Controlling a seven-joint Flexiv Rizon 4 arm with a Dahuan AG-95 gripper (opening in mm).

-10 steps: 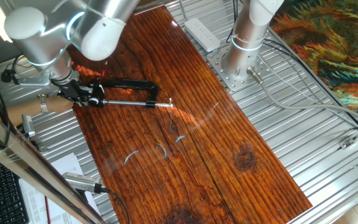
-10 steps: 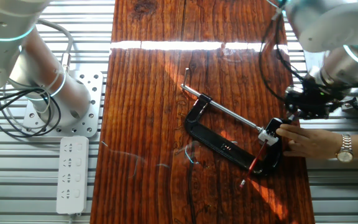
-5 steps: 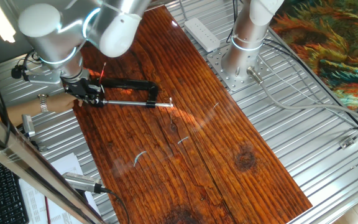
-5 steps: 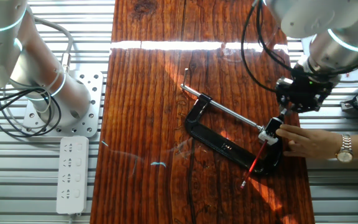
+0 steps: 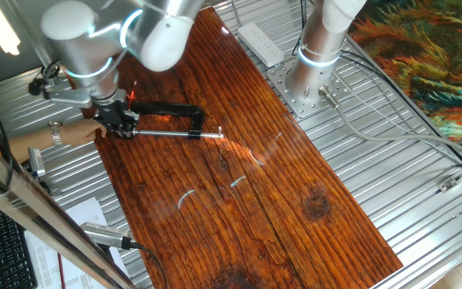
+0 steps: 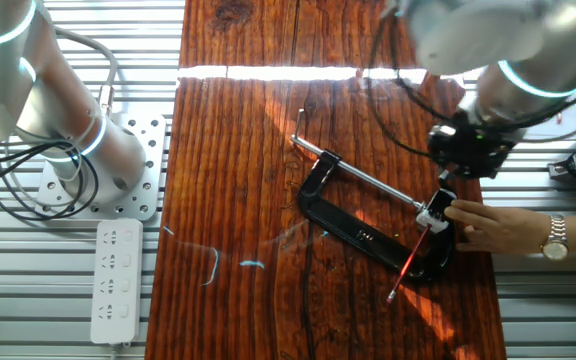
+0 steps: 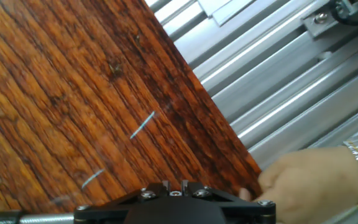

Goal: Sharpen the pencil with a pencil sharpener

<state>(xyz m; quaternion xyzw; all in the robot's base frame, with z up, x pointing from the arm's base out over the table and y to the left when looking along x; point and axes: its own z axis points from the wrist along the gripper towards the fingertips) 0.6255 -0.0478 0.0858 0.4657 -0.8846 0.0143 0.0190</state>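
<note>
While the gripper [image 6: 446,178] is hanging low over the wooden board [image 6: 258,130], its jaws are hidden by its own dark body, so I cannot tell if they are spread or pressed together. In the hand view, only the black base of the gripper is showing at the bottom edge, with a person's hand [image 7: 312,180] just beside it.

Right under the gripper, the small pencil sharpener [image 6: 435,213] is sitting at the end of the silver screw rod of the black clamp [image 6: 353,232]. The hand is touching that end of the clamp. The red pencil [image 6: 410,264] is lying slanted across the clamp, with its tip pointing away from the sharpener.

Farther off, a white power strip [image 6: 114,280] is lying on the metal table [image 6: 28,290] next to the silver base of a second arm [image 6: 98,150].
</note>
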